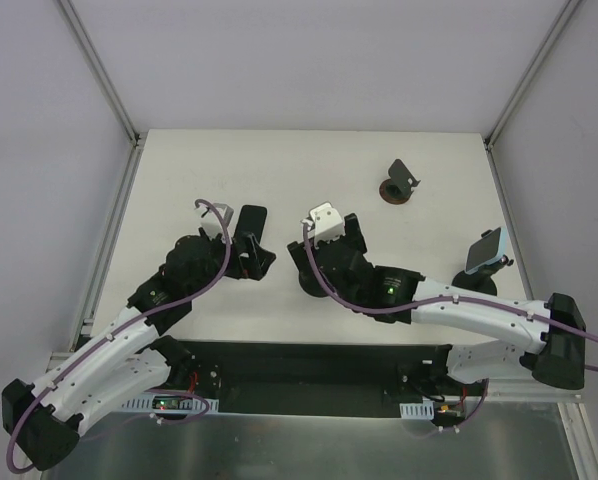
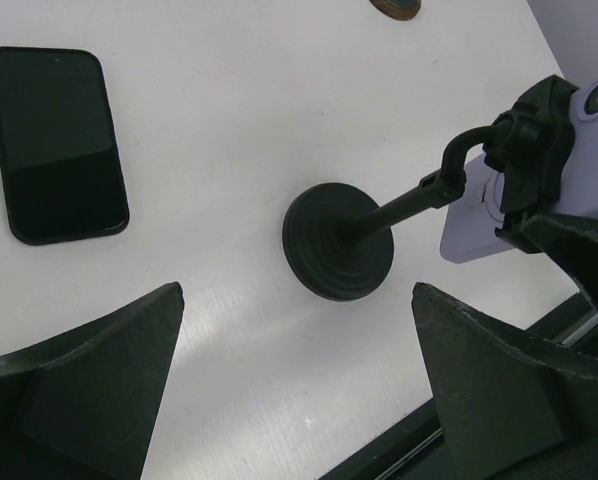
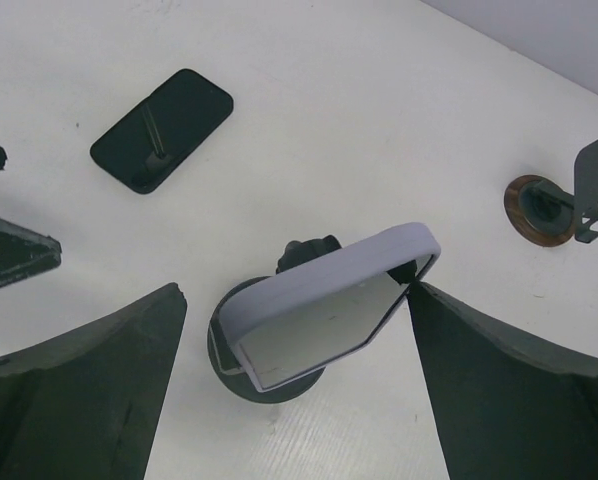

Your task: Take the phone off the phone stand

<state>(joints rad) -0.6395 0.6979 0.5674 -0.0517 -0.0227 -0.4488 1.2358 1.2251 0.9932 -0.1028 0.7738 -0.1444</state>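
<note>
Though L end effector [image 2: 297, 300], R end effector [image 3: 297, 297] wide open, empty: lavender phone [image 3: 314, 318] in stand [image 2: 337, 243].

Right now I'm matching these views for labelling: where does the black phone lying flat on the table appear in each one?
Top external: the black phone lies left of centre.
Left wrist: upper left corner.
Right wrist: upper left, lying at a slant.
Shared landmark: the empty brown-based stand, upper right in the top view, cut by the top edge in the left wrist view, far right in the right wrist view.
</note>
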